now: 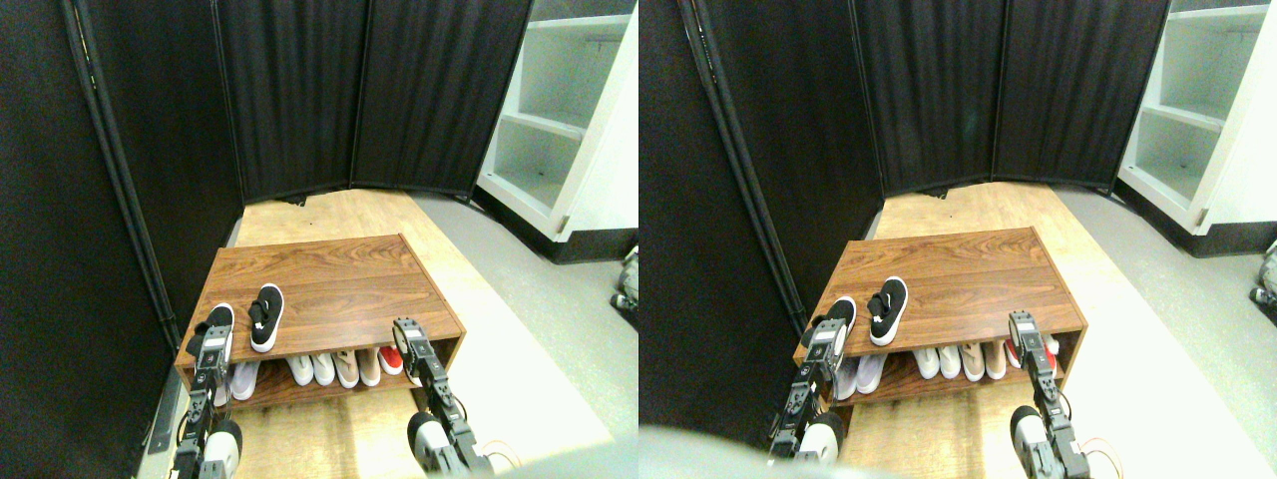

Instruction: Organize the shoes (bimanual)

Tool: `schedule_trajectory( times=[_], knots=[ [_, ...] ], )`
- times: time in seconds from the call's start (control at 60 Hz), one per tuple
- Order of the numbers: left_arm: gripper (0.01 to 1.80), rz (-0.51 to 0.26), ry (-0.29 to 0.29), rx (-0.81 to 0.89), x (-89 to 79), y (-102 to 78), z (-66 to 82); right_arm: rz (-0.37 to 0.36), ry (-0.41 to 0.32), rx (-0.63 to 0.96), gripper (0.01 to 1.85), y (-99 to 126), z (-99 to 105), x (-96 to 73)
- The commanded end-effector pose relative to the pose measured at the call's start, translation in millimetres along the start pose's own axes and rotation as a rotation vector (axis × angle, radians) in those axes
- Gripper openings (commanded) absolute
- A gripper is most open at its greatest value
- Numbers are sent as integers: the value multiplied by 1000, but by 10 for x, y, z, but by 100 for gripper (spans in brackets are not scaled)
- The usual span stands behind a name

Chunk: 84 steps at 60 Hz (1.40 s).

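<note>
Two small black slip-on shoes with white soles rest on top of the brown wooden shoe rack (349, 279), near its front left corner. One shoe (266, 315) lies free, toe toward the back. The other shoe (217, 325) sits at the left edge, partly hidden behind my left gripper (212, 344), which is right at its heel. My right gripper (408, 337) is raised at the rack's front right corner, apart from both shoes.
The rack's lower shelf holds several white and beige shoes (334, 367) and a red pair (391, 359). Black curtain panels (299, 90) close off the back and left. A white shelving unit (559, 110) stands at the right.
</note>
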Motion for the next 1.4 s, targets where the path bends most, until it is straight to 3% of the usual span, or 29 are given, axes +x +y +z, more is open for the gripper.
schedule_trajectory(
  times=[0.017,0.35,0.517,0.617,0.733,0.867,1.0,1.067,1.183,1.25,1.4],
  knots=[
    [1,-15,-32,-11,13,-8,44,4,-28,-10,47,12,44,4],
    [1,-36,-36,21,-24,-25,69,6,-34,-21,48,18,41,-15],
    [1,-69,-63,20,-58,-16,95,32,-81,4,44,10,19,-5],
    [39,-98,-92,-71,-89,-20,116,67,-141,70,39,-22,-9,13],
    [50,-132,-128,-179,-114,-24,133,86,-201,164,37,-48,-28,21],
    [52,-100,-148,-308,-170,-34,134,99,-247,216,35,-84,-41,40],
    [67,-37,-167,-455,-228,-53,124,116,-287,328,35,-110,-54,77],
    [74,-9,-218,-583,-249,-57,68,110,-284,406,35,-127,-70,97],
    [94,46,-201,-733,-279,-47,8,104,-283,504,34,-146,-90,132],
    [105,73,-217,-794,-281,-16,-43,94,-326,554,26,-150,-105,159],
    [109,91,-239,-949,-274,36,-42,84,-354,617,9,-140,-110,186]
  ],
)
